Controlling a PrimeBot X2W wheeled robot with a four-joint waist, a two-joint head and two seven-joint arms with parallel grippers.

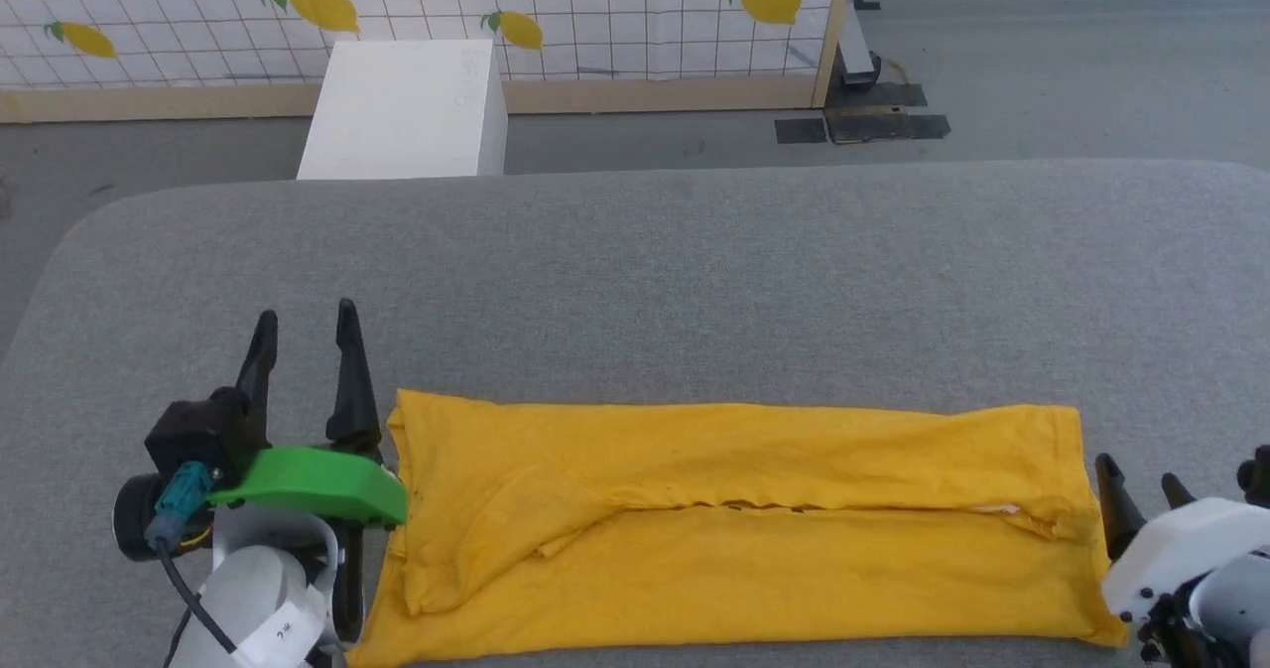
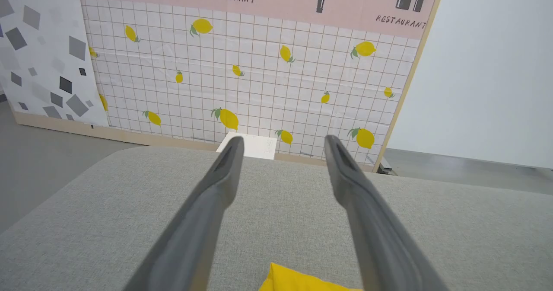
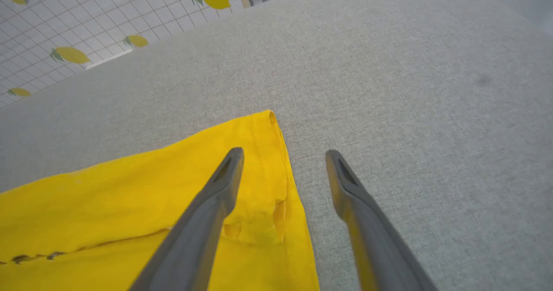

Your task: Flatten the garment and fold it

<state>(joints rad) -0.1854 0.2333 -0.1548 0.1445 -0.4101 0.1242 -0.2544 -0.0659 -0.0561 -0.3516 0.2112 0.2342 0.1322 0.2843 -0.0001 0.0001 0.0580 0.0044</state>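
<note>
Item 1 – bright yellow cotton T-shirt: lies on the near part of the grey fabric-covered bench, folded lengthwise into a long band, its two long edges meeting along a crease down the middle. A sleeve is tucked flat at the robot's left end. There is a small rumpled fold by the hem at the right end.

Item 2 – left pincer: fingers spread and gripping nothing, just beside the shirt's left end (a green plastic cover sits on its wrist).

Item 3 – right pincer: fingers parted and gripping nothing, at the shirt's right end. In the right wrist view, one finger is over the hem and the other over bare bench.

Item 4 – white rectangular box: on the floor beyond the bench, against a lemon-printed grid wall panel.
</note>
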